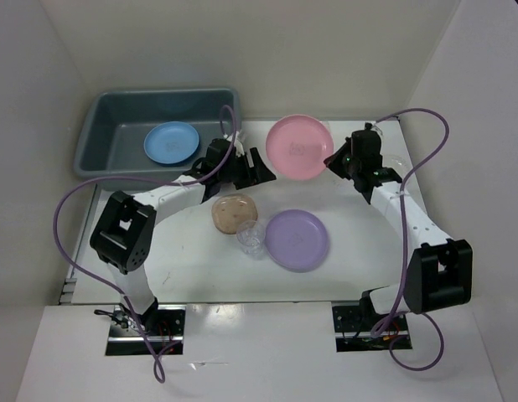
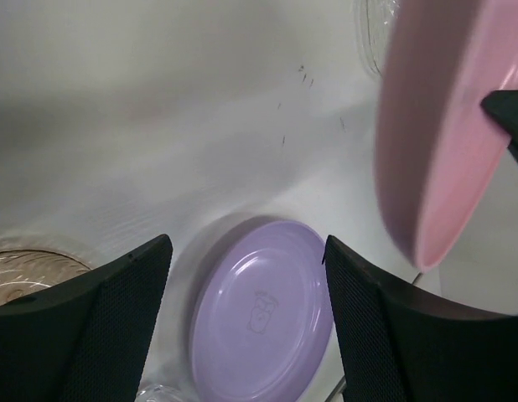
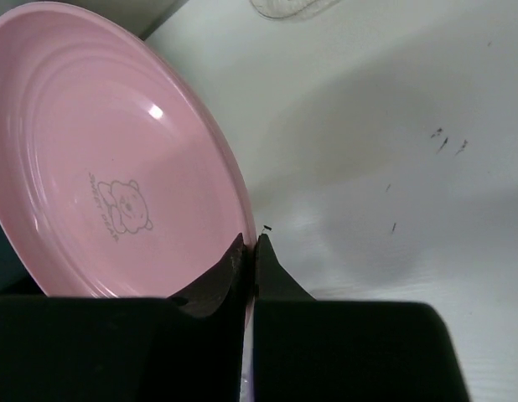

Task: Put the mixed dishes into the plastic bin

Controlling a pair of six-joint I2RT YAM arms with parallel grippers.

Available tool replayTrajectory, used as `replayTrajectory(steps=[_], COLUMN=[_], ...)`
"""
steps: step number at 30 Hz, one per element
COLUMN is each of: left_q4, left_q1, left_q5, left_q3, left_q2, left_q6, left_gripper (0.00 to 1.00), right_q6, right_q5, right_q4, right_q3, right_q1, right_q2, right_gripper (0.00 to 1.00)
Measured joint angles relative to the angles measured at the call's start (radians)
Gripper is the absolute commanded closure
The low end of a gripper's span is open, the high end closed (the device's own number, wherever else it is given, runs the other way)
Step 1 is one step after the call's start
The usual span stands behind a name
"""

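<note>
View from above: pink plate pinched at its right rim by the closed right pincer, left pincer spread open and empty just left of it, plastic bin with a blue plate inside farther left, and lavender plate, tan dish and clear cup on the table, nearer the arm bases. Left wrist: open left pincer over the lavender plate, pink plate tilted at upper right. Right wrist: right pincer clamped on the pink plate's rim.

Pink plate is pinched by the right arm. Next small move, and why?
Probably slide the open left gripper onto the free edge of the pink plate for a handover: the right gripper pinches the opposite rim, and the plastic bin sits far left, beside the left arm.
</note>
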Motion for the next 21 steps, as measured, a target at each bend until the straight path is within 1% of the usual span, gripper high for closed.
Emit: replayTrajectory(steps=[5,8,11,16,18,21], left_q4=[0.001,-0.033,-0.065,-0.042,-0.027,-0.028], left_q1=[-0.006,-0.004,-0.005,-0.006,-0.006,-0.006], left_q5=[0.019,0.016,-0.005,-0.027,-0.032,-0.047], left_q3=[0.032,0.050,0.051,0.052,0.056,0.066], left_q2=[0.013,0.006,-0.042,-0.119,-0.120,-0.087], left_q6=[-0.024,-0.020,-0.014,-0.014,-0.013,-0.009], left_gripper=[0.19,0.18,0.17,0.17,0.20,0.20], right_q6=[0.001,-0.003,-0.012,-0.026,-0.031,-0.034], right_q5=[0.007,0.028,0.026,0.010,0.004,-0.016], right_q4=[-0.025,-0.024,-0.026,-0.032,-0.036,-0.036], right_q3=[-0.038,-0.038,-0.036,-0.036,-0.036,-0.036], right_q1=[-0.005,-0.005,-0.004,-0.004,-0.004,-0.004], right_q2=[-0.002,0.000,0.027,0.084,0.090,0.090], right_gripper=[1.00,1.00,1.00,1.00,1.00,1.00])
